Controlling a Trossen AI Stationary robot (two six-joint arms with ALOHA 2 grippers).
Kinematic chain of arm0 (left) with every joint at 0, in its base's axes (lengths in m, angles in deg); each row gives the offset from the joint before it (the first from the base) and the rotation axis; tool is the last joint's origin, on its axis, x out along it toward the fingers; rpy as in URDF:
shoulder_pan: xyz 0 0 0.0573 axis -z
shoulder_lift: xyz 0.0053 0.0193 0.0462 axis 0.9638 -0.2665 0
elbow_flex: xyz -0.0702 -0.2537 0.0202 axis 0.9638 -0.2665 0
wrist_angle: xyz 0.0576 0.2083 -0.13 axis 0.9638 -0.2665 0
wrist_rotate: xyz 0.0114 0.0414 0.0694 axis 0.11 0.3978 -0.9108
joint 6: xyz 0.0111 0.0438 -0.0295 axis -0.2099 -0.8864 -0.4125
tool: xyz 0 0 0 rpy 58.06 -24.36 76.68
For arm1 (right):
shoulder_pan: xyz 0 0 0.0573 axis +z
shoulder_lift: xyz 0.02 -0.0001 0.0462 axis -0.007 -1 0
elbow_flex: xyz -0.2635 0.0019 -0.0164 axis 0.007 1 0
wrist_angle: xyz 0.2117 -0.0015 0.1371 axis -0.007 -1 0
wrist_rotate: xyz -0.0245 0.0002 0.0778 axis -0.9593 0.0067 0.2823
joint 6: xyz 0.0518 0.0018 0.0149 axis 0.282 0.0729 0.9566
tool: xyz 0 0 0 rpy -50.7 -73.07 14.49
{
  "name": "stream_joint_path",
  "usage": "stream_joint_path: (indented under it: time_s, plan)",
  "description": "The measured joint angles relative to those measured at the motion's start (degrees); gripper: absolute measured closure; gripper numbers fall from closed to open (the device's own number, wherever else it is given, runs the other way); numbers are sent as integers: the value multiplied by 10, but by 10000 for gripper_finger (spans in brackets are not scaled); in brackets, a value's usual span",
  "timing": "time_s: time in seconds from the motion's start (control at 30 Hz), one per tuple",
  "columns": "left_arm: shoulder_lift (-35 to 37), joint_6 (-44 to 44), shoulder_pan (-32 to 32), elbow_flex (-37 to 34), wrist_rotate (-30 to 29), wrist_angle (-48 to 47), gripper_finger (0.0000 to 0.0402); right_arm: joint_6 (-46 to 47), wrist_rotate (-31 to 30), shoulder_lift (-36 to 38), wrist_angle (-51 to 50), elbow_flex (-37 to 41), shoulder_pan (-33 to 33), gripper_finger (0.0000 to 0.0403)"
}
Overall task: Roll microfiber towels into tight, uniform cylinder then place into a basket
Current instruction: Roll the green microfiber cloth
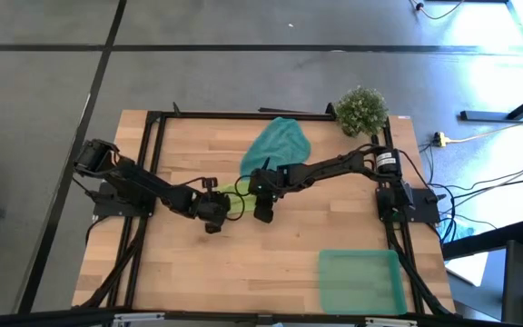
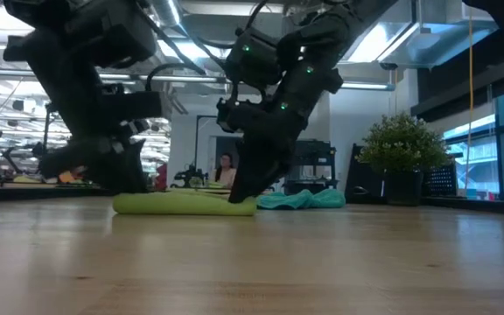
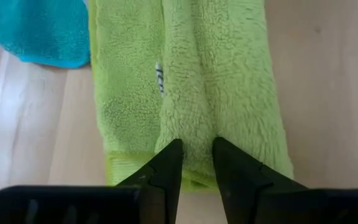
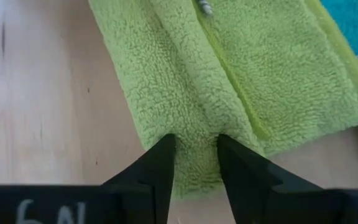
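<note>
At opposite ends of the lime towel (image 1: 235,194), mid-table: left claw (image 3: 196,155) clenched on a raised fold at one end, right claw (image 4: 195,151) part open over the same ridge at the other. Lying flat, partly folded lengthwise. Nearer the front right corner of the table (image 1: 334,218), the basket (image 1: 360,281), well apart. Farther back, the teal towel (image 1: 278,143), crumpled, touching the lime one. Beyond, a plant (image 1: 361,110).

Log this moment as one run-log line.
left gripper: pinching lime towel | right gripper: part open at opposite end | basket: empty
</note>
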Motion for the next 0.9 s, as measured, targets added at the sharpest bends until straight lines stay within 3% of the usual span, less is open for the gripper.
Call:
stream_joint_path:
  time_s: [0.23,0.4,0.53,0.9]
  plan:
    - [80,-7,2,0,-23,-47,312,0,0,0,0,0,-2,281]
    - [106,-42,13,0,-20,-4,312,0,0,0,1,0,-2,281]
    - [73,-65,12,-15,13,70,312,0,0,0,5,1,-2,281]
    - [-33,-47,-24,-21,7,97,312,-2,0,1,6,0,-2,281]
